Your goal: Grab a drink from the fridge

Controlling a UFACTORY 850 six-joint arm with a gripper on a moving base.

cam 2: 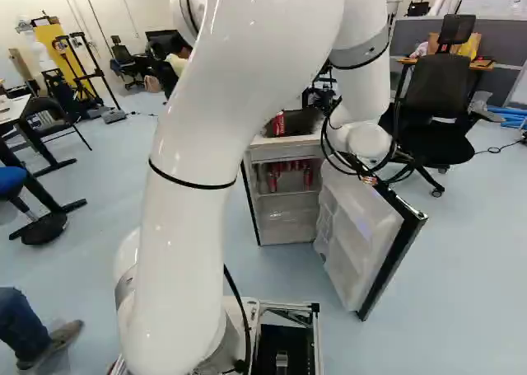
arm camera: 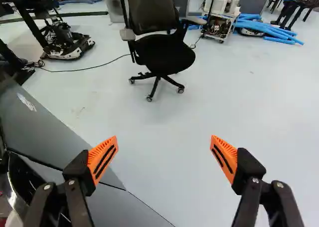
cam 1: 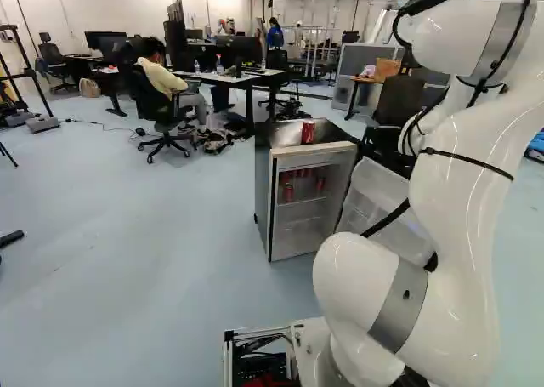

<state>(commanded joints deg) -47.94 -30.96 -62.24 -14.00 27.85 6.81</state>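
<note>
Left base view: red drink cans [cam 1: 288,191] stand at twelve o'clock from the base, inside the open fridge [cam 1: 293,150]. The claw [arm camera: 163,154] is spread wide, holding nothing. Likely full, each can should be modestly heavy, thin-walled, perhaps slippery with chill; best squeezed gently at mid-height, from nine and three o'clock.

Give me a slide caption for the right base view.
White robot arm in front of a small fridge, its door swung open, red cans inside.
</note>
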